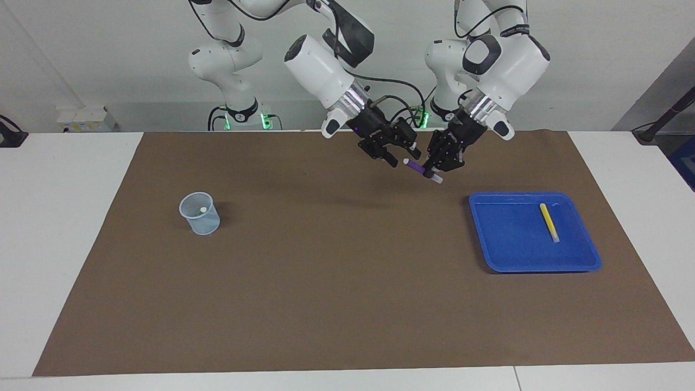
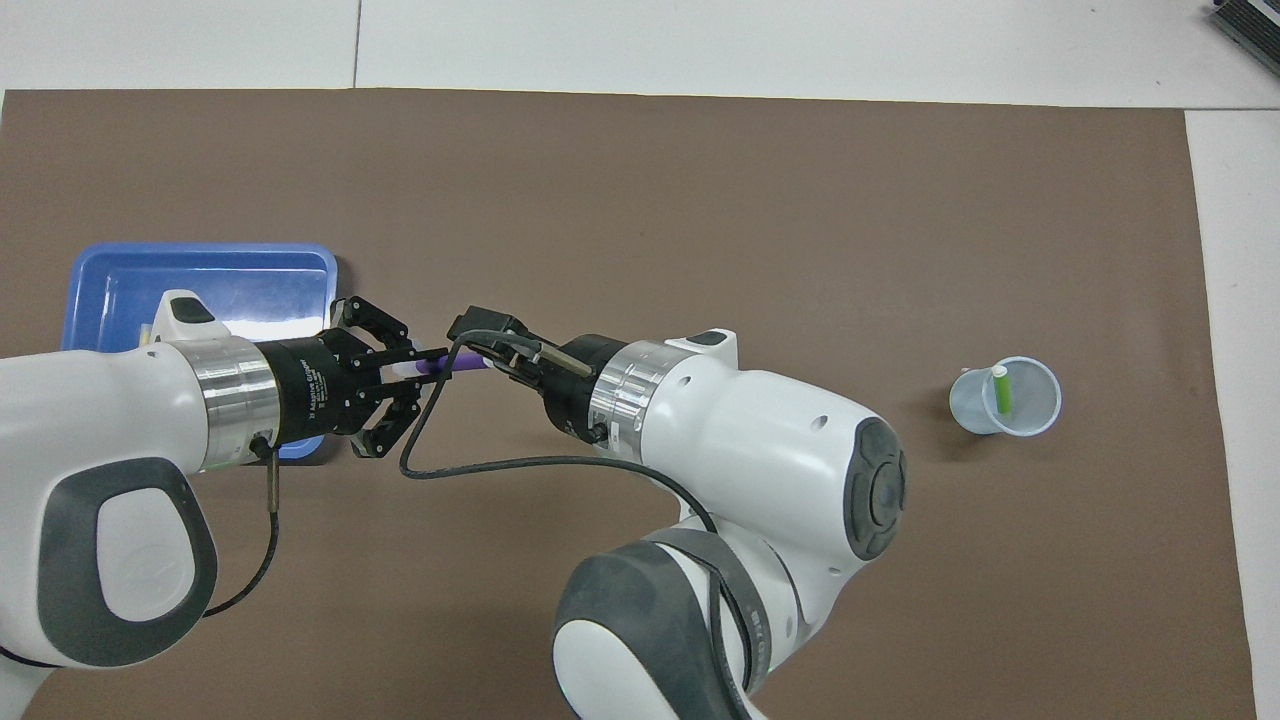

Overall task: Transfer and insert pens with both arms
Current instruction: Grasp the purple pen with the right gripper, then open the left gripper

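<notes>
1. The purple pen (image 1: 417,168) hangs in the air over the brown mat (image 1: 347,304), near the mat's edge closest to the robots and beside the blue tray (image 1: 510,255), tilted with its white tip toward the right arm.
2. We see the left gripper (image 1: 436,172) clamped on the pen's lower end.
3. The right gripper (image 1: 403,157) sits at the pen's white tip; its jaws are still apart, not yet closed on it.
4. The yellow pen (image 1: 549,222) lies flat in the tray, toward the left arm's end of the table.
5. The green pen (image 2: 1001,389) stands in the clear cup (image 1: 200,213), on the mat toward the right arm's end.
</notes>
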### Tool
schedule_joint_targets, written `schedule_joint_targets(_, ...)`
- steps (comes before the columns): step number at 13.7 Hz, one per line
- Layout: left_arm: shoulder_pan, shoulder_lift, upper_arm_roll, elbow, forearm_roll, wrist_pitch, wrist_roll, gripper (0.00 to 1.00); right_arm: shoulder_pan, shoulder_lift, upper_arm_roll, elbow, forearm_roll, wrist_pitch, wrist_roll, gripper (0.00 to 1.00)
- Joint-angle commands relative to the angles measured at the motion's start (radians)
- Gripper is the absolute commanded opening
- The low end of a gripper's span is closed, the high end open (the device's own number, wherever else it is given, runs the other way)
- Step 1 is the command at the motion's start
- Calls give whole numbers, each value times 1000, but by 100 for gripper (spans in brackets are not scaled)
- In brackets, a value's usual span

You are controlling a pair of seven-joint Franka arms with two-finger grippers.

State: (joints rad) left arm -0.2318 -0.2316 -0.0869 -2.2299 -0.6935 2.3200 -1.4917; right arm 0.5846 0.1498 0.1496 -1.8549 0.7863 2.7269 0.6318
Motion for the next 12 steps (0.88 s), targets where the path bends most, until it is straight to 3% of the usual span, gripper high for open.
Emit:
schedule_joint_targets(1, -21, -34, 12, -31, -17, 19, -21, 0, 23, 37, 2, 30, 14, 25, -27, 73)
schedule_joint_targets(6, -23, -34, 12, -31, -17, 19, -30, 0, 46, 63, 2, 30, 11, 76, -43, 55)
schedule_joint_targets(10, -23, -34, 12, -30, -17, 19, -35, 0, 38, 65, 2, 30, 8, 70, -56, 50)
schedule_joint_targets(12, -23, -34, 12, -30, -17, 19, -36, 0, 34, 66, 2, 28, 8, 65, -81, 42)
